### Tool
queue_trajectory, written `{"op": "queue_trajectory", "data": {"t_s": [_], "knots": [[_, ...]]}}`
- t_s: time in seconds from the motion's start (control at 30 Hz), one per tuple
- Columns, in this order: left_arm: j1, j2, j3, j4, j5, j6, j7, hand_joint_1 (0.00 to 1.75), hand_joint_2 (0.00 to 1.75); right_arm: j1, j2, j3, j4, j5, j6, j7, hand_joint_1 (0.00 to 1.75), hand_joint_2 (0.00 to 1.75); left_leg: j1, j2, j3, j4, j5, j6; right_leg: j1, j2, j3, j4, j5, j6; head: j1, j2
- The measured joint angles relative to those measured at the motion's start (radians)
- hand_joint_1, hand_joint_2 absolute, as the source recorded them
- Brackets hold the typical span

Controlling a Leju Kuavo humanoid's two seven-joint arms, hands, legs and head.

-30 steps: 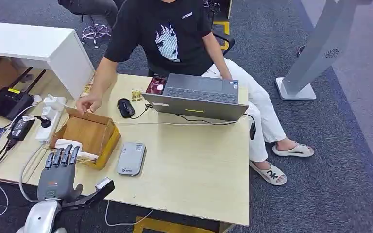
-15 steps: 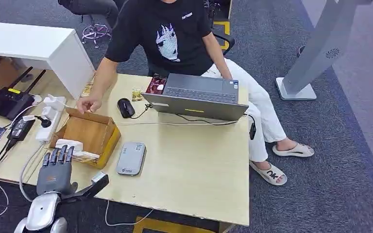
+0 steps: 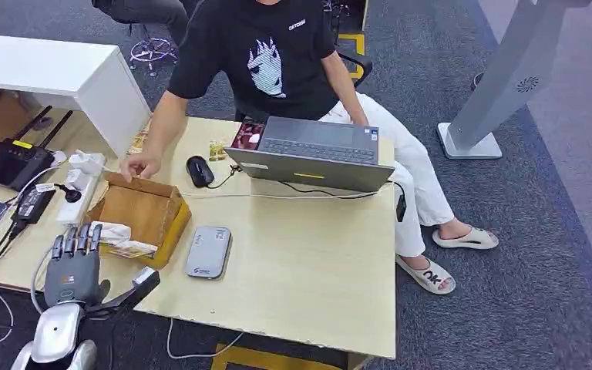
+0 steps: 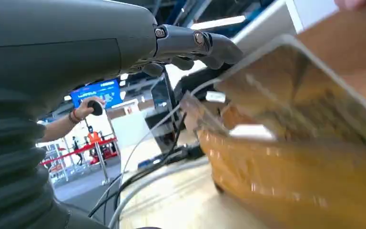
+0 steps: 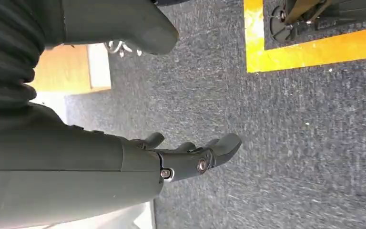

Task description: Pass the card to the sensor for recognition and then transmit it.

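An open cardboard box (image 3: 145, 210) stands on the wooden table, with white cards or packets (image 3: 117, 233) lying at its near end. To the right of the box lies the grey card sensor (image 3: 208, 251). My left hand (image 3: 73, 266) hovers at the table's near left edge, just short of the box, fingers straight, thumb out to the right, holding nothing. The left wrist view shows its fingers (image 4: 190, 42) beside the blurred box (image 4: 314, 157). My right hand (image 5: 181, 157) hangs over grey carpet with nothing in it, fingers loosely bent.
A person in a black shirt sits across the table, one hand (image 3: 140, 163) on the box's far rim. A laptop (image 3: 316, 154), a mouse (image 3: 199, 170) and cables lie at the back. A router (image 3: 15, 162), power strip (image 3: 77, 185) and adapter crowd the left.
My left hand has moved to the left and down, off the box's near edge. The box, sensor and person's hand have stayed put.
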Motion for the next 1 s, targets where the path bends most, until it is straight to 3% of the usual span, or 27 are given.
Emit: {"op": "queue_trajectory", "data": {"t_s": [0.17, 0.37, 0.47, 0.67, 1.0], "knots": [[-0.017, 0.002, -0.004, 0.011, 0.0, 0.027, -0.05, 0.0, 1.75, 0.0, -0.001, 0.0, 0.0, 0.019, 0.0, -0.008, 0.0, 1.75, 0.0, 0.0, 0.0, 0.0, 0.0, 0.0, 0.0, 0.0, 0.0, 0.0, 0.0, 0.0, 0.0, 0.0], [-0.028, 0.002, -0.006, 0.015, 0.0, 0.033, -0.066, 0.0, 1.75, 0.0, -0.002, -0.001, 0.0, 0.026, 0.001, -0.008, 0.0, 1.75, 0.0, 0.0, 0.0, 0.0, 0.0, 0.0, 0.0, 0.0, 0.0, 0.0, 0.0, 0.0, 0.0, 0.0], [-0.034, -0.005, -0.007, 0.016, 0.0, 0.035, -0.127, 0.0, 1.75, 0.0, -0.002, -0.004, 0.0, 0.04, 0.01, -0.008, 0.0, 1.75, 0.0, 0.0, 0.0, 0.0, 0.0, 0.0, 0.0, 0.0, 0.0, 0.0, 0.0, 0.0, 0.0, 0.0], [-0.077, -0.047, -0.006, 0.031, 0.0, -0.03, -0.245, 0.0, 1.75, 0.0, -0.005, -0.015, 0.0, 0.071, 0.016, -0.008, 0.0, 1.75, 0.0, 0.0, 0.0, 0.0, 0.0, 0.0, 0.0, 0.0, 0.0, 0.0, 0.0, 0.0, 0.0, 0.0], [-0.11, -0.079, 0.002, 0.059, 0.002, -0.06, -0.277, 0.0, 1.75, -0.001, -0.006, -0.026, 0.0, 0.083, 0.019, -0.008, 0.0, 1.75, 0.0, 0.0, 0.0, 0.0, 0.0, 0.0, 0.0, 0.0, 0.0, 0.0, 0.0, 0.0, 0.0, 0.0]]}}
